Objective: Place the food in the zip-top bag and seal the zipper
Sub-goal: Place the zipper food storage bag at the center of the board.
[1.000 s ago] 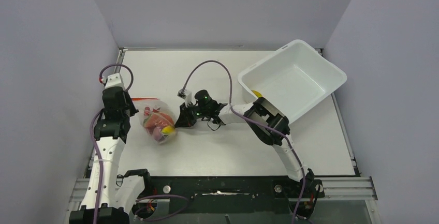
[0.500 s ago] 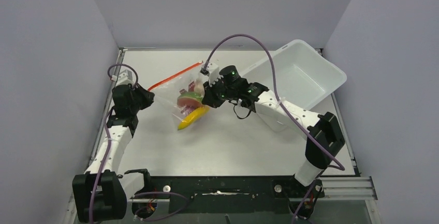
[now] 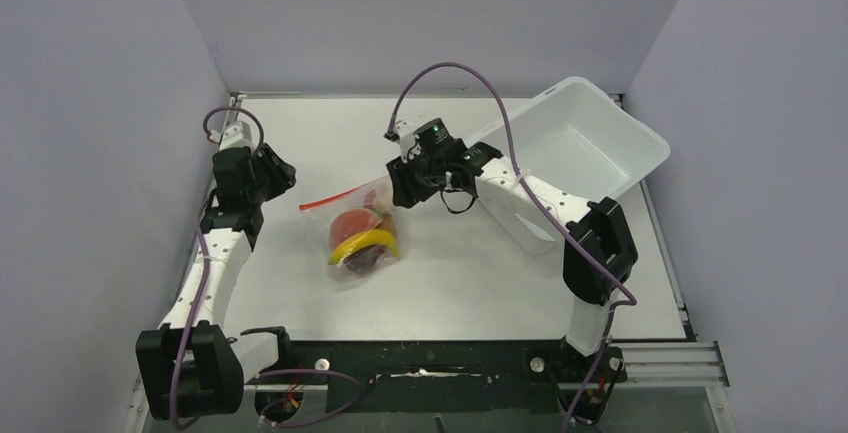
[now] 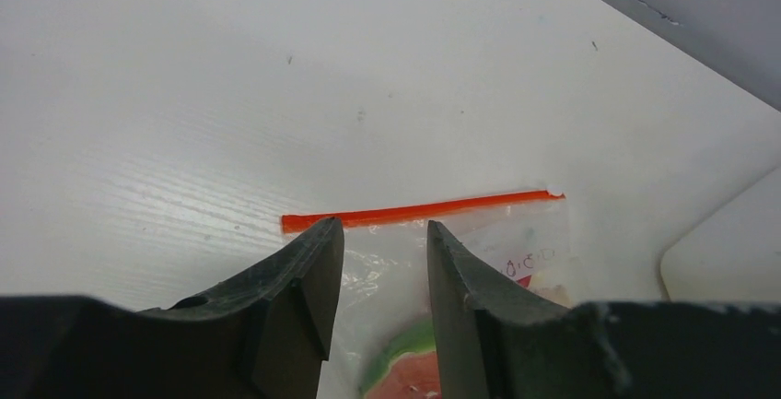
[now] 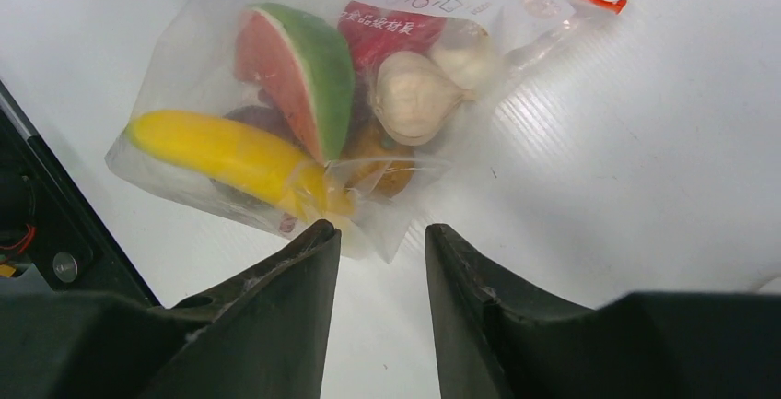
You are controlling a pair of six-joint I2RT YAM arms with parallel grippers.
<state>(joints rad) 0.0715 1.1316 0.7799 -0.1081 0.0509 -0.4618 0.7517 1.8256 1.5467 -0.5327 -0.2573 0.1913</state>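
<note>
The zip-top bag [image 3: 362,238] lies on the table [image 3: 480,283] left of the white bin [image 3: 575,148], with the food [image 5: 295,76] inside. My left end effector [image 4: 378,270] and right end effector [image 5: 379,279] hang part-open, both empty. I judge this the sealing step (the zipper [image 4: 419,210] looks flat, maybe shut). Next I'd pinch along it in 1 pass.

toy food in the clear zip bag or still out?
In: yellow banana, watermelon slice and white round bits lie under the film of the clear crinkly bag; none shows outside it.

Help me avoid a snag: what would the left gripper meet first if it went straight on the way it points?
Probably the bag, near its orange-red zipper strip, lying just ahead of the left gripper. Depth is unclear; it might touch the table first.
</note>
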